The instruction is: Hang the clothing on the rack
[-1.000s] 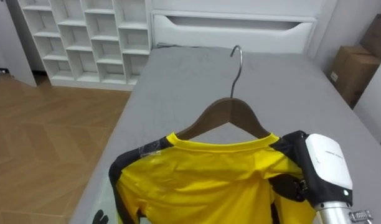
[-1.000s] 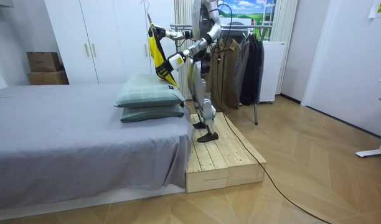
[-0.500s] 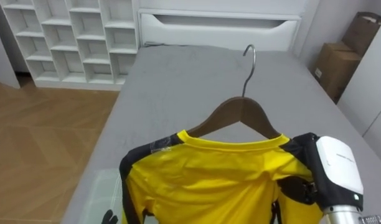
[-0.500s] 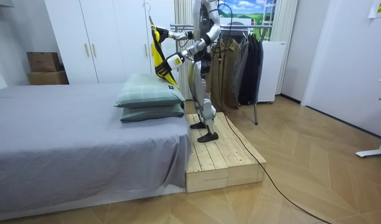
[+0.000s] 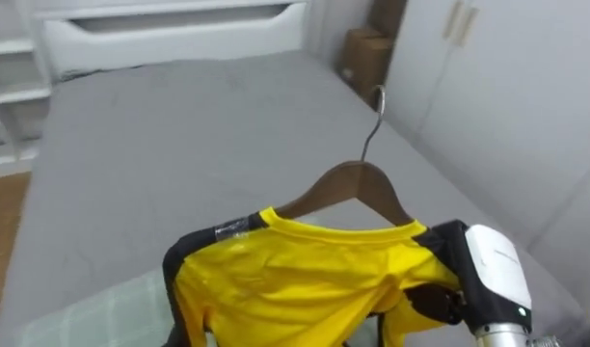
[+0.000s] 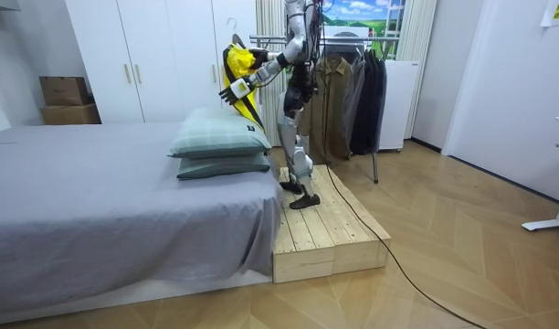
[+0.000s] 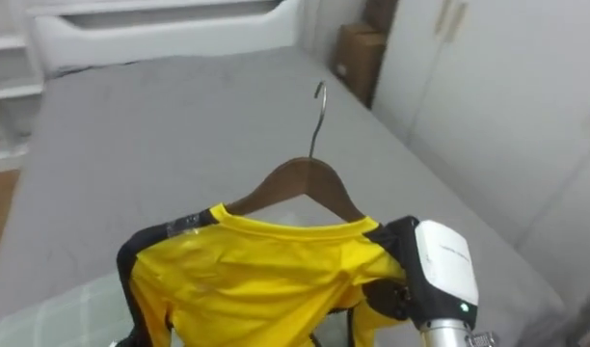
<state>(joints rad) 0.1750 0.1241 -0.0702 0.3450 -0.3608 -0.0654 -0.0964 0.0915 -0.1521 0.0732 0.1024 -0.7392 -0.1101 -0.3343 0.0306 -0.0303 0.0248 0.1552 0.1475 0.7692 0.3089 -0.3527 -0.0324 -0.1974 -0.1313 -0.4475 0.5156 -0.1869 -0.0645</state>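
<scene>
The yellow shirt (image 5: 305,289), draped on a wooden hanger (image 5: 348,183), is held above the bed (image 5: 179,125). It is probably light, soft and liable to slide off. Recommended hold: the rigid hanger neck. The right hand (image 5: 436,301) is at the shirt's shoulder; it is closed and grips the shirt there.

A wide bed with a smooth grey cover (image 6: 106,196) carries two pale green pillows (image 6: 220,139), stacked at its end nearest the robot. Just beside that end, a low platform of light wooden planks (image 6: 327,230) lies on the wooden floor (image 6: 462,265).
</scene>
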